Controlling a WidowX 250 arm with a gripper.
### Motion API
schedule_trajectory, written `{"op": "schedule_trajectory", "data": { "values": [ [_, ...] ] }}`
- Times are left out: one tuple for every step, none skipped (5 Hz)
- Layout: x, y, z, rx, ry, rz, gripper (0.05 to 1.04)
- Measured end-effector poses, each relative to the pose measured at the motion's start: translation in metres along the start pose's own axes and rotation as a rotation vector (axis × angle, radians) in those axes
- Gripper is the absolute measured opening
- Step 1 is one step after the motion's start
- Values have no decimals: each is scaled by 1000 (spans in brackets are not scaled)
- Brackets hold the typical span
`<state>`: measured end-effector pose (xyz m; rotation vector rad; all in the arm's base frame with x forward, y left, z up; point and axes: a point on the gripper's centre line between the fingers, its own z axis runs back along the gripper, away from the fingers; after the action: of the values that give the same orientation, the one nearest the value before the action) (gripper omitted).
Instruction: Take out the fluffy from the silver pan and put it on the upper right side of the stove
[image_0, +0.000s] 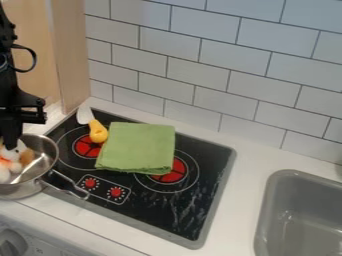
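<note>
Lying in the silver pan (23, 190), the white-and-orange plush toy (8, 161) is cut by the left edge; its long axis and facing are unclear to me. Black gripper (11, 142) hides its top; jaws apart or together, I cannot tell.

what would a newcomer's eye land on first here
Probably the folded green cloth in the middle of the black stove, partly over a red burner. Next, at the left edge, the black gripper at the plush toy in the silver pan.
</note>
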<state>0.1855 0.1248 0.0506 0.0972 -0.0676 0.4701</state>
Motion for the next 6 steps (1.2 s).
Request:
{"op": "schedule_trajectory", "data": {
  "values": [
    [0,-2,6,-2,-14,15,60],
    [18,-18,19,-17,-57,-3,49],
    [33,-39,35,-33,-94,-43,49],
    [37,-54,41,-50,-107,-69,49],
    [45,-81,54,-78,-147,-123,49],
    [44,-116,56,-102,-142,-199,49]
  ]
}}
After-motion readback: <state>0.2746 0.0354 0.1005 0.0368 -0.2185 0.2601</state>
